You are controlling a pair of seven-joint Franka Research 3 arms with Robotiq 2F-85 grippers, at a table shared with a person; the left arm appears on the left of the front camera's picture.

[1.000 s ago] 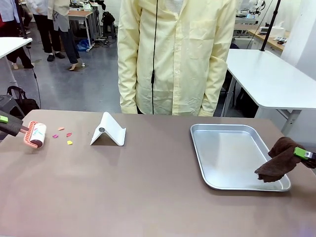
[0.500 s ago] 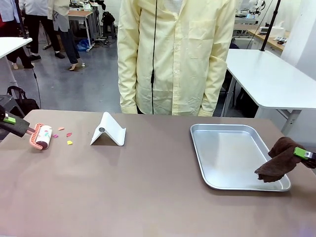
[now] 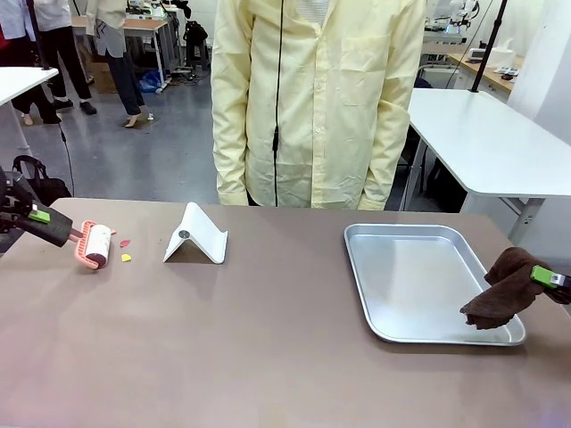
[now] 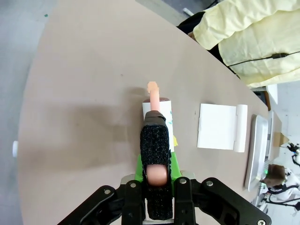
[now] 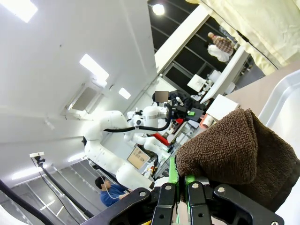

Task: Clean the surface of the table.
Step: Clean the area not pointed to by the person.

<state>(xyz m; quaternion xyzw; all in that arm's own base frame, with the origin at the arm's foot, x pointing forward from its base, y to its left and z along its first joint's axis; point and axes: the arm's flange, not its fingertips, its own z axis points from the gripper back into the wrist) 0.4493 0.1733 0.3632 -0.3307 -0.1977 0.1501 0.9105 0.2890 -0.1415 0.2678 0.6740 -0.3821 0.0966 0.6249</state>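
Note:
The grey-brown table (image 3: 250,339) spreads across the front view. At its far left my left gripper (image 3: 52,226) is shut on the handle of a pink lint roller (image 3: 96,245), whose white drum rests on the tabletop. Small paper scraps, one red (image 3: 125,242) and one yellow (image 3: 127,258), lie just right of the drum. In the left wrist view the lint roller (image 4: 157,110) points away from my gripper (image 4: 156,173). At the right edge my right gripper (image 3: 546,278) is shut on a brown cloth (image 3: 501,290) that hangs over the tray's corner; the brown cloth (image 5: 234,150) bulges above its fingers.
A white folded stand (image 3: 196,234) sits right of the scraps. A silver metal tray (image 3: 424,281) lies at the right. A person in a yellow coat (image 3: 317,98) stands at the far edge. White-topped tables (image 3: 491,143) stand behind.
My left gripper has pushed the lint roller to the right over the scraps; fewer scraps lie on the table now. The right arm and cloth have not moved.

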